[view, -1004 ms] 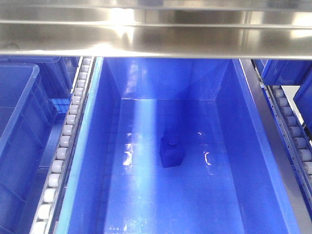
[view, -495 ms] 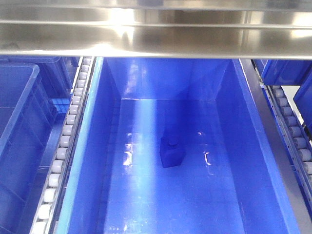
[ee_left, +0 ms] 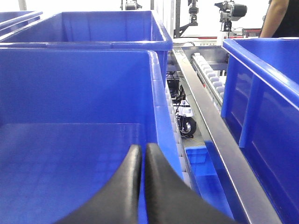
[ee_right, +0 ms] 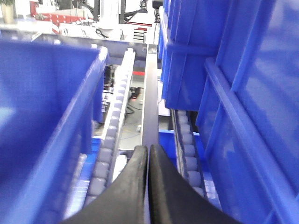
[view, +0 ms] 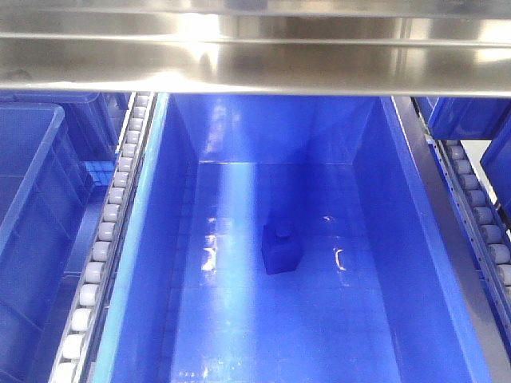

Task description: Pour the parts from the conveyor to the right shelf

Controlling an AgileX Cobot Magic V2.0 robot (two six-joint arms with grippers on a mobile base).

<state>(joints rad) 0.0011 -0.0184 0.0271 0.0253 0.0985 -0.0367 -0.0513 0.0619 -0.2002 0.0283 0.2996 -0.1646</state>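
- The part (view: 281, 249) — one small blue block with a round stud on top — lies on the floor of the large blue bin (view: 415, 239) in the front view, near the middle and a touch toward 6 o'clock, clear of every wall.
- That bin sits in the right shelf (view: 255, 68), under the shiny steel crossbar at 12 o'clock, with rows of white rollers (view: 104, 239) flanking it at 9 and 3 o'clock.
- Judging by that, the pour itself looks done: the block is already on the shelf side, and no other loose part shows in any view.
- The conveyor is not in sight in any of the three views, so whether more parts wait there cannot be told.
- Left pincer (ee_left: 142, 154): the two black fingers are pressed together with only a hairline between them, nothing held; it hovers at the edge of a blue bin (ee_left: 74, 84), whose inside fills the left part of the view.
- Right pincer (ee_right: 148, 156): likewise closed to a sliver and empty, pointing along a roller track (ee_right: 112, 140) between two blue bins.
- What seems left — drawing both arms back from the rack, or fetching another load if one exists.
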